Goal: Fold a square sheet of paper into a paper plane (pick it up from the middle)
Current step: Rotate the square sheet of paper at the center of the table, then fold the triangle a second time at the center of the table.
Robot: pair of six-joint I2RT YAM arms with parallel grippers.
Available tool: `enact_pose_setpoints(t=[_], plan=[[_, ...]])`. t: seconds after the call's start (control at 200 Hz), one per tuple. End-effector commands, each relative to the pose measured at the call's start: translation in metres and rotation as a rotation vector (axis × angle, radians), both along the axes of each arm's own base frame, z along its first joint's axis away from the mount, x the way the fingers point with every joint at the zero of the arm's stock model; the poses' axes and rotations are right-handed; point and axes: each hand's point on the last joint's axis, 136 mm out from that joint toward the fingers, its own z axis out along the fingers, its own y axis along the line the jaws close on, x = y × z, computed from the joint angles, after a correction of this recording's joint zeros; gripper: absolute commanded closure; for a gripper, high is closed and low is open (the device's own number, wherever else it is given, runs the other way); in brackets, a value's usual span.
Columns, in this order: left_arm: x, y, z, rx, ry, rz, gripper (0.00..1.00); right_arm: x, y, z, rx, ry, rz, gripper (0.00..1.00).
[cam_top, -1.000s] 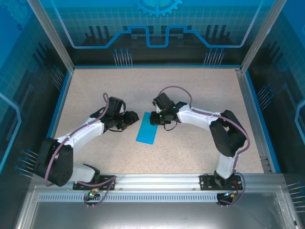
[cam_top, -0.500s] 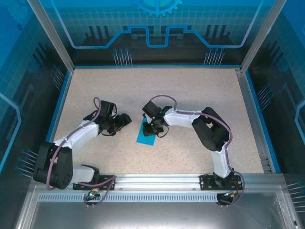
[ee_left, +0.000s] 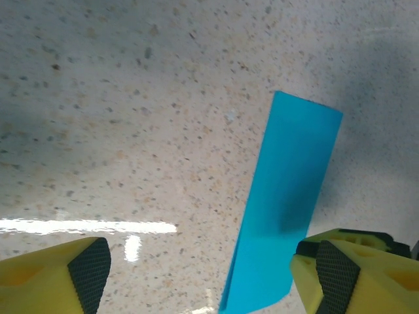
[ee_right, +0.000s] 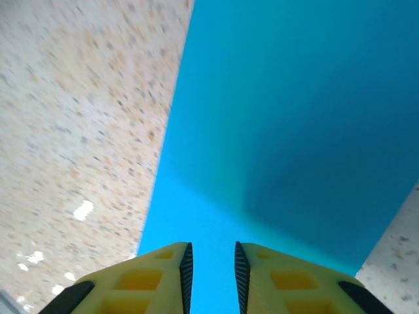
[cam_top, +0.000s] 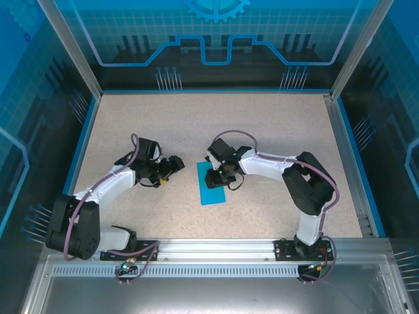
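Observation:
The square sheet of paper [cam_top: 211, 193] lies flat on the table as a bright cyan, long, narrow folded rectangle; it has no pointed paper-plane shape. My right gripper [cam_top: 215, 178] hovers low over the strip's upper half. In the right wrist view its yellow fingers [ee_right: 160, 278] stand a narrow gap apart over the paper [ee_right: 294, 118], with nothing between the pads, so the right gripper [ee_right: 211, 278] is open. My left gripper [cam_top: 175, 163] sits just left of the strip, jaws wide open. In the left wrist view the paper [ee_left: 291, 196] runs up beside the left gripper's [ee_left: 213, 271] right finger [ee_left: 340, 275].
The speckled beige table [cam_top: 196, 124] is bounded by blue side rails and clear enclosure walls [cam_top: 85, 131]. An aluminium rail [cam_top: 216, 247] with both arm bases runs along the near edge. Bare tabletop surrounds the paper.
The left gripper opened wide and drew back left of the paper. The right gripper shifted along the strip, which slid slightly right and nearer and now lies straighter; its jaws parted a little.

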Motion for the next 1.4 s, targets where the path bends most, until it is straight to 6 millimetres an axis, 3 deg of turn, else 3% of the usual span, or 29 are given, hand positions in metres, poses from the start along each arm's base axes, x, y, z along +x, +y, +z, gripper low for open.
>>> enact_pose_setpoints(t=[0.0,0.23,0.445,0.56,0.78,0.98,1.396], plan=[[-0.009,-0.017,0.001,-0.125,0.028,-0.040,0.15,0.013,-0.009,0.014,0.003,-0.038,-0.162,0.74],[-0.030,-0.060,0.001,-0.189,0.063,-0.162,0.23,-0.005,-0.030,0.001,-0.031,0.023,-0.247,0.77],[-0.060,-0.094,-0.010,-0.230,0.146,-0.237,0.25,-0.007,-0.027,0.002,0.060,0.051,-0.275,0.75],[-0.070,-0.097,-0.018,-0.245,0.183,-0.230,0.26,-0.005,-0.025,-0.004,0.096,0.084,-0.289,0.76],[-0.079,-0.104,-0.025,-0.249,0.212,-0.256,0.40,-0.004,-0.023,-0.015,0.117,0.132,-0.306,0.80],[-0.084,-0.106,-0.036,-0.226,0.252,-0.280,0.41,-0.006,-0.028,-0.025,0.099,0.158,-0.325,0.80],[-0.085,-0.119,-0.037,-0.259,0.257,-0.321,0.43,-0.009,-0.034,-0.037,0.098,0.203,-0.353,0.80]])
